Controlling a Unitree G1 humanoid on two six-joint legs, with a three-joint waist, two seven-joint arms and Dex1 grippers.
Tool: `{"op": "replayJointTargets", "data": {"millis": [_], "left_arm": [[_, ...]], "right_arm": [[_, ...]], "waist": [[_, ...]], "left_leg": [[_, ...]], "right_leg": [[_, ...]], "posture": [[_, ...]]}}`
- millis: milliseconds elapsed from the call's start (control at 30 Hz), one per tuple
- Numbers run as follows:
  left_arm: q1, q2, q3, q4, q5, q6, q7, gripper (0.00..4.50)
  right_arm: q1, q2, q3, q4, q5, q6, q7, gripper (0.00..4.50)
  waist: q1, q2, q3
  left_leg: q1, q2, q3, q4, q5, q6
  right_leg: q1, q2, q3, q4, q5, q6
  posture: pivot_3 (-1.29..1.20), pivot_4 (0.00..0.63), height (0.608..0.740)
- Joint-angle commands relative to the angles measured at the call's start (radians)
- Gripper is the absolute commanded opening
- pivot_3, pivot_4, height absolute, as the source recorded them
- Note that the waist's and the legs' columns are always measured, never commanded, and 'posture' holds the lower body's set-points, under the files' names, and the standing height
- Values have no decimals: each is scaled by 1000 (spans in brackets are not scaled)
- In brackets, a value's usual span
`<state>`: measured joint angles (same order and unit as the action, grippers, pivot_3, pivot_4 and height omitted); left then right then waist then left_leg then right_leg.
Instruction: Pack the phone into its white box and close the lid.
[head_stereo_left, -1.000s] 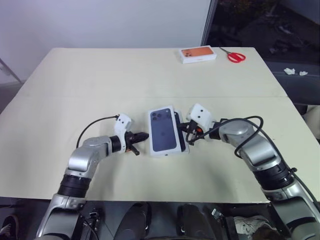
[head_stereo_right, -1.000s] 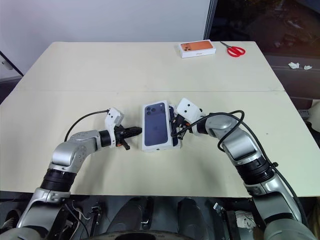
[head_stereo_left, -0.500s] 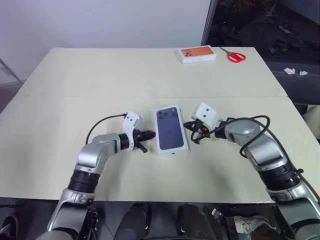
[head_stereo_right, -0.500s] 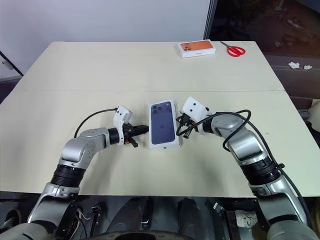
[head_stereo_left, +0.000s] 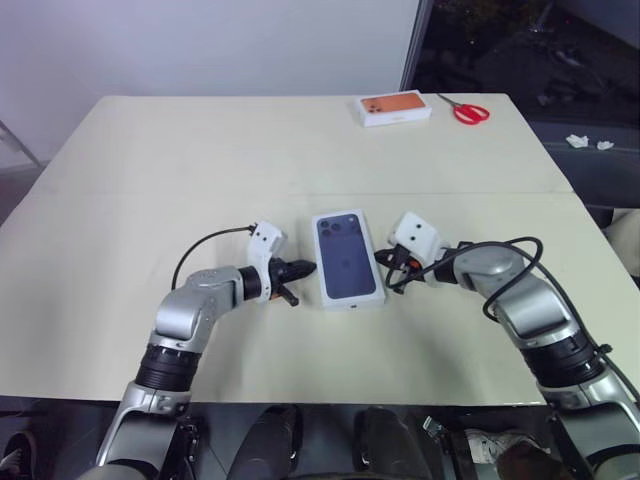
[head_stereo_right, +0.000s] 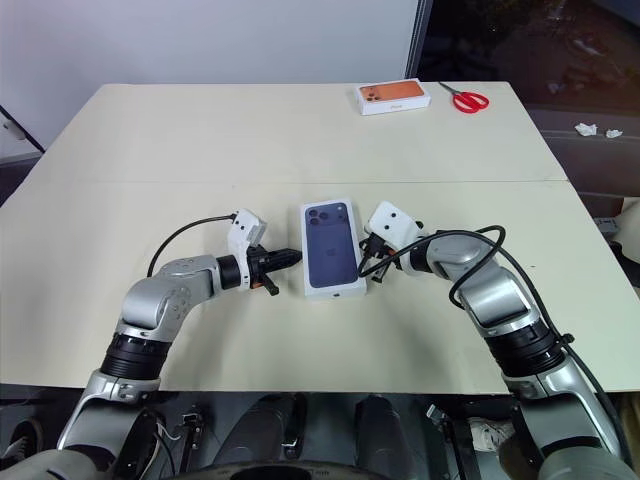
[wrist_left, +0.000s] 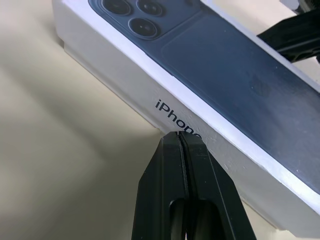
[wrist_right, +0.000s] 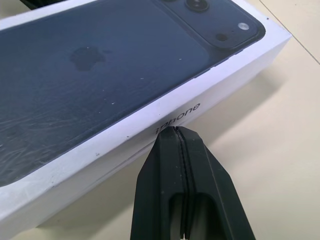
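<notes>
Sitting square now, the lid (head_stereo_left: 347, 258) has slid fully over the white box on the bench (head_stereo_left: 150, 180) — both grippers, left (head_stereo_left: 300, 269) and right (head_stereo_left: 384, 258), fingers pressed together, flank it — packing looks finished.

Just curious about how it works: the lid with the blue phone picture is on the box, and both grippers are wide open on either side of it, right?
Not quite. The lid is on, but the left gripper and right gripper are shut, as both wrist views show.
</notes>
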<state>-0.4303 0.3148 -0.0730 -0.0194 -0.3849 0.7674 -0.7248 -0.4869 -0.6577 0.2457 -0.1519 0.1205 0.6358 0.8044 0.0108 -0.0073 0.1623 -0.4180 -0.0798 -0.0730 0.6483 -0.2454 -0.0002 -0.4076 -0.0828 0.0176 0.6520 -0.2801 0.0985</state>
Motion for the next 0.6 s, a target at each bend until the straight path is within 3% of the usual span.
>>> {"op": "replayJointTargets", "data": {"millis": [33,600], "left_arm": [[-2,-7,-2,-57,-33,1,-6,62],[-12,-36,-21,-31,-17,-12,-1,62]], "right_arm": [[-12,-3,1,-57,-5,-14,15,0],[3,-21,-8,-35,-48,-39,21,0]], "waist": [[0,0,0],[2,0,0]], "left_leg": [[0,0,0,0,0,0],[0,0,0,0,1,-2]], "right_leg": [[0,0,0,0,0,0],[0,0,0,0,0,0]], "posture": [[0,150,740],[0,150,740]]}}
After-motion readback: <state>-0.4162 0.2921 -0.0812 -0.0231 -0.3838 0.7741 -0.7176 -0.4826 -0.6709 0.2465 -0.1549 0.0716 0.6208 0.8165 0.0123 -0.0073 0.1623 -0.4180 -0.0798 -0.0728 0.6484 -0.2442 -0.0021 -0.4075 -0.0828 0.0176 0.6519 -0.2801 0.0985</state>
